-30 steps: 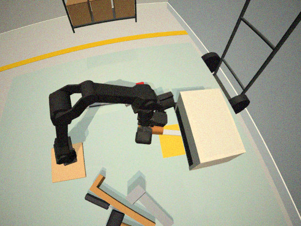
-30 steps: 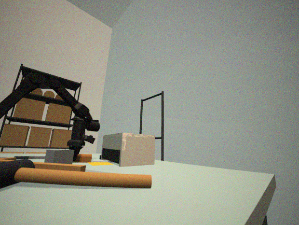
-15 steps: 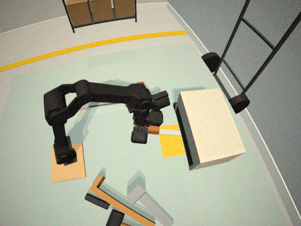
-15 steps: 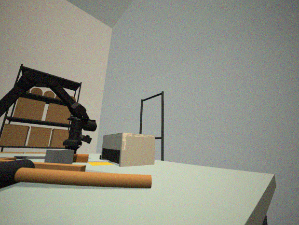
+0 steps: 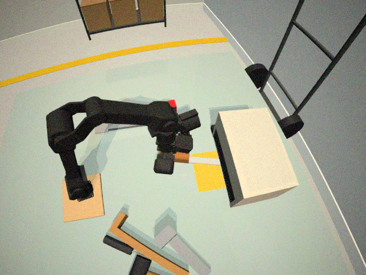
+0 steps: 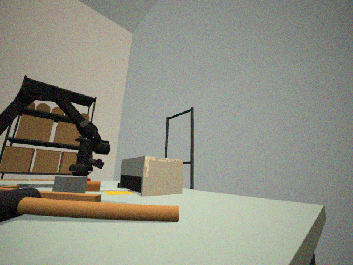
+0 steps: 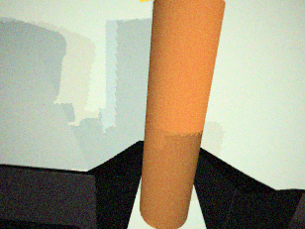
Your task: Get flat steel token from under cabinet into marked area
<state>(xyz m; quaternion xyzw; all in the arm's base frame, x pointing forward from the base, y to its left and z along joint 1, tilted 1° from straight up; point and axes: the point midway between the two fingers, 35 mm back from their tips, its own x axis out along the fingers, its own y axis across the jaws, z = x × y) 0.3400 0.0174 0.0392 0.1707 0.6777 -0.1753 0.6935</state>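
My gripper (image 5: 167, 154) (image 7: 166, 149) is shut on the orange cylindrical handle (image 5: 182, 157) (image 6: 93, 186) (image 7: 183, 73) of a tool, low over the table. The tool's flat pale blade (image 5: 203, 160) crosses the far part of the yellow marked area (image 5: 208, 177) (image 6: 118, 193) and reaches the dark slot at the bottom of the cream cabinet (image 5: 257, 153) (image 6: 162, 176). The blade's tip is hidden at or under the cabinet. The fingertips are hidden in the top and exterior views. The steel token is not visible in any view.
An orange angled bar (image 5: 147, 246) with black grips and a grey L-shaped bar (image 5: 189, 254) lie at the near side. A red block (image 5: 172, 104) and a thin pale piece (image 5: 101, 128) are behind the arm. A black cart frame (image 5: 313, 38) stands beyond the cabinet.
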